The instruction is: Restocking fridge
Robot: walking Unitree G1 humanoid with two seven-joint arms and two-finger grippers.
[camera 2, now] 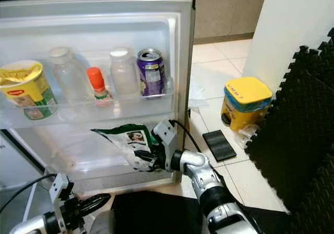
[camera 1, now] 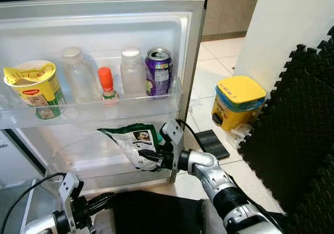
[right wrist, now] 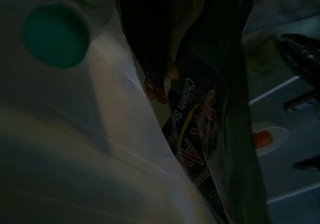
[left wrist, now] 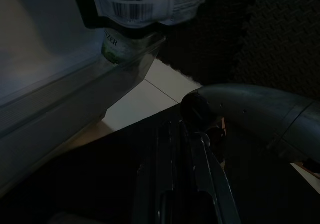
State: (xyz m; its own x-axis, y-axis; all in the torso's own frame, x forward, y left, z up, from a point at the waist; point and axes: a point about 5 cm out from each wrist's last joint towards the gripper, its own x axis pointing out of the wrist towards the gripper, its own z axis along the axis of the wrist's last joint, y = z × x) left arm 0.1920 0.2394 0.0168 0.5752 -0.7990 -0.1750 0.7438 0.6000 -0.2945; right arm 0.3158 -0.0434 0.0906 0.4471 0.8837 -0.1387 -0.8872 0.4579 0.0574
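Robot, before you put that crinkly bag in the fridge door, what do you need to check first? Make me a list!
1. Right gripper has hold of the chicken stock bag: ok, fingers pinch its lower edge.
2. Fridge door is open: ok.
3. Bag is at the lower door shelf: ok, it hangs just above it.
4. Room in the lower shelf: cannot tell, the bag hides part of it.
5. Upper shelf items are safe: ok, noodle cup, purple can and bottles stand upright.
6. Left gripper is out of the way: ok, low beneath the door.
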